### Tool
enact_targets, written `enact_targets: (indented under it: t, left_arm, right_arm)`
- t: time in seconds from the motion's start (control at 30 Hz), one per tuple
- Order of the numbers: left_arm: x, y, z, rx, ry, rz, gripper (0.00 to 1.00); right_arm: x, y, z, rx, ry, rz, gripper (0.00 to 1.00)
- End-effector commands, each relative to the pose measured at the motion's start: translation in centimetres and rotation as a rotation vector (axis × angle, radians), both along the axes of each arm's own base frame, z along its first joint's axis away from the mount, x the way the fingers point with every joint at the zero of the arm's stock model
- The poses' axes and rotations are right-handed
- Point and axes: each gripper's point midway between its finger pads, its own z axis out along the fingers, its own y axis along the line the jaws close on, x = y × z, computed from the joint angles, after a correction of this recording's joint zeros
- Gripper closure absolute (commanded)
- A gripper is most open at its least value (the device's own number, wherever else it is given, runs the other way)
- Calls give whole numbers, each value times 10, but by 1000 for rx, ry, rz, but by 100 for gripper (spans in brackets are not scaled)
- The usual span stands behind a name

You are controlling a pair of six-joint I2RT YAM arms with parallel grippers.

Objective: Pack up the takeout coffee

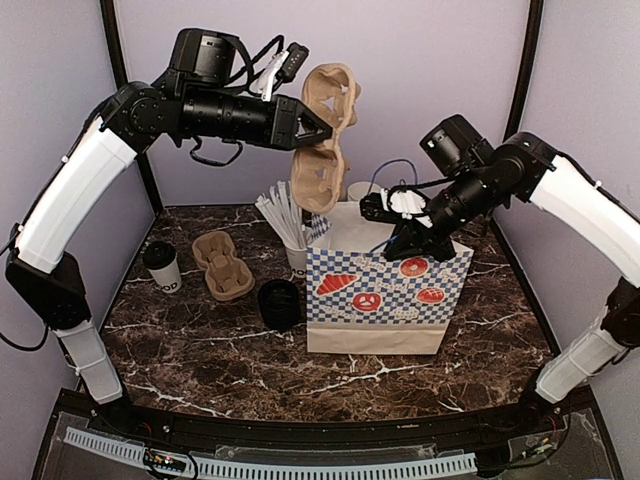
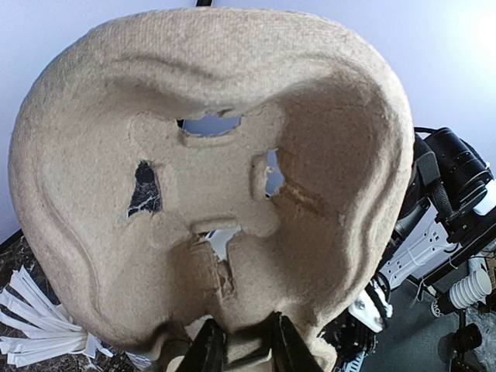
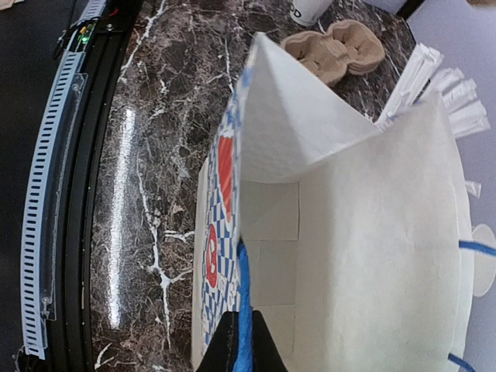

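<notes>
Two arms: both reaching in over the marble table [image 1: 200, 350].
Left gripper [image 1: 318, 133]: clenching on the edge of the pulp carrier [image 1: 335, 95] and holding it upright in the air, upper centre of the top view; carrier filling nearly the whole left wrist view.
Right gripper [image 3: 240, 341]: pinching shut on the blue handle [image 3: 245, 306] at the near rim of the paper bag [image 1: 385, 295], right of centre in the top view.
Bag: standing upright with its mouth gaping open, white inside showing in the right wrist view.
Coffee cup [image 1: 163, 270]: standing upright at the left middle of the top view, wearing its black lid [image 1: 157, 252], well apart from the bag and from both grippers.
Second carrier [image 1: 222, 265]: lying flat just right of the cup.
Straw cup [image 1: 297, 257]: standing just beside the bag's upper left corner, straws fanning out to the upper left.
Black round piece [image 1: 279, 303]: sitting near the bag's lower left corner; cannot tell what it is.
</notes>
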Motion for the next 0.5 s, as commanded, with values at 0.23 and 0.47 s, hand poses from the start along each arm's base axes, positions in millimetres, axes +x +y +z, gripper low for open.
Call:
enact_targets:
  t: [0.23,0.47]
  left_arm:
    - [-13,15,29,-52,-86,-15,77]
    - [-30,-5,16,-80,-28,-167,78]
  right_arm:
    - [-61,25,16,5,50,191,100]
    - [-77,39,12,-13,51,235,83]
